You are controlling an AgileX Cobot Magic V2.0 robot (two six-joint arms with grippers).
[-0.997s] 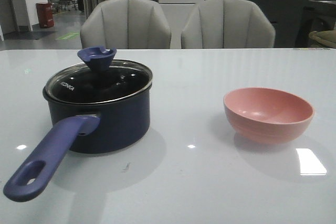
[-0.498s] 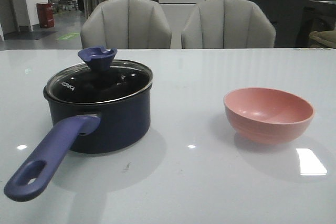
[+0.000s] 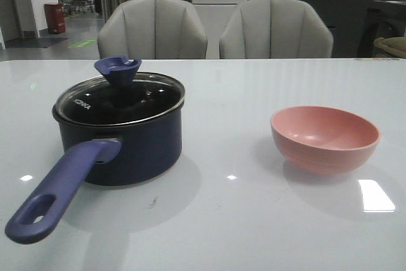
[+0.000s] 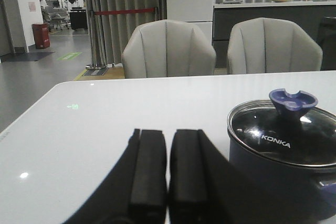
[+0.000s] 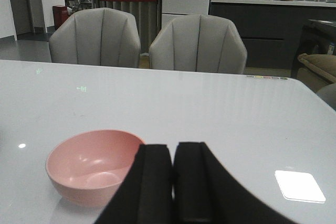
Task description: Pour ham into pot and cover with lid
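Lid [image 3: 119,99] sits on pot [image 3: 120,147]; pink bowl [image 3: 325,138] well apart on bench [image 3: 228,214]. Left claw [image 4: 168,174] & right claw [image 5: 172,182] both closed, empty.

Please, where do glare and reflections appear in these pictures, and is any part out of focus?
Front view: a bright rectangular glare patch lies on the glossy white table near the pink round bowl; the dark glass lid carries small highlights. Left wrist view: the black closed left gripper looks slightly soft. Right wrist view: a similar glare patch beside the right gripper.
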